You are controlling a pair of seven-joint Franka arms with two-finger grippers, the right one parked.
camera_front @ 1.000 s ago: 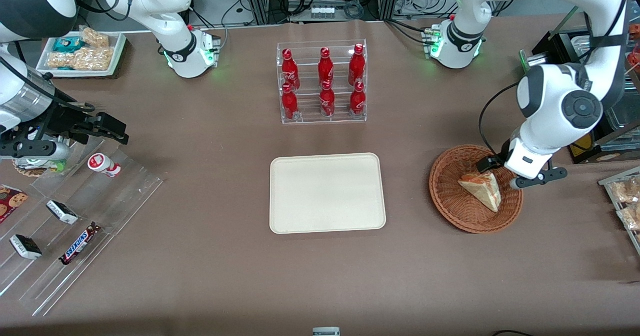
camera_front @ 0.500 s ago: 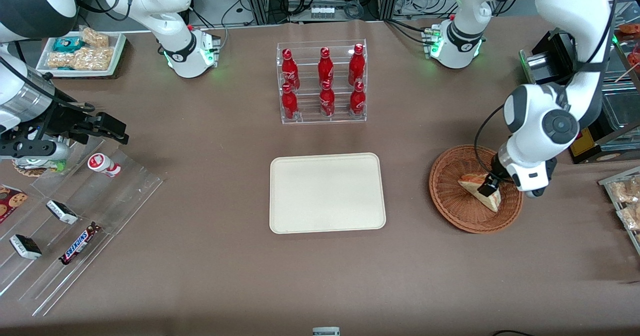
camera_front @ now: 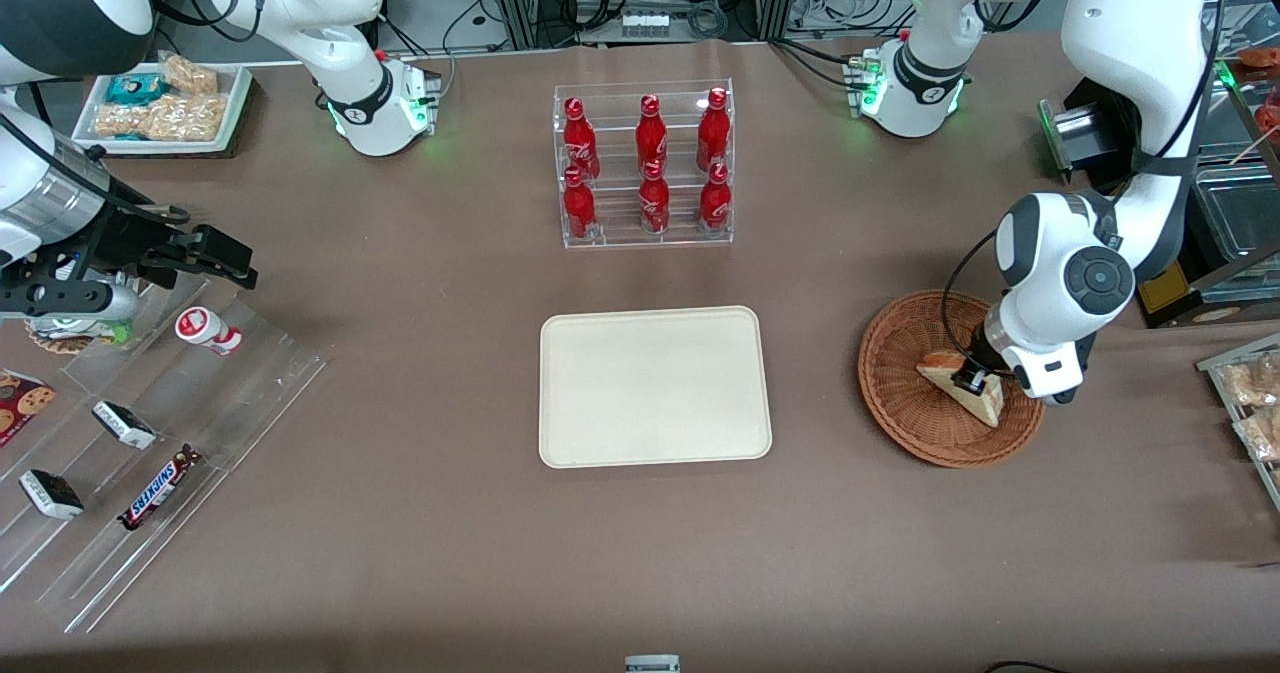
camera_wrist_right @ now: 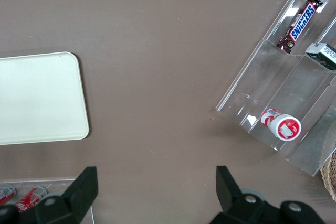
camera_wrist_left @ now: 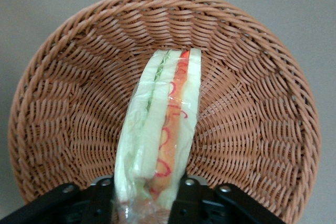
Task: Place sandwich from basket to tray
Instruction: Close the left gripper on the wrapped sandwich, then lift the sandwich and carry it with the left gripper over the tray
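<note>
My pincer (camera_wrist_left: 144, 195) straddles the sandwich (camera_wrist_left: 160, 129) in the basket (camera_wrist_left: 252, 114), fingers (camera_wrist_left: 185, 199) touching both sides. The tray (camera_front: 655, 385) lies well apart.

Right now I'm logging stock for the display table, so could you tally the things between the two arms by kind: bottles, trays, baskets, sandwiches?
Red cola bottles in the clear acrylic rack: 6
Flat cream-beige rectangular tray: 1
Round reddish-brown wicker basket: 1
Clear-wrapped triangular white-bread sandwich, in the basket, between the fingers of the left arm's hand: 1
Total: 9
</note>
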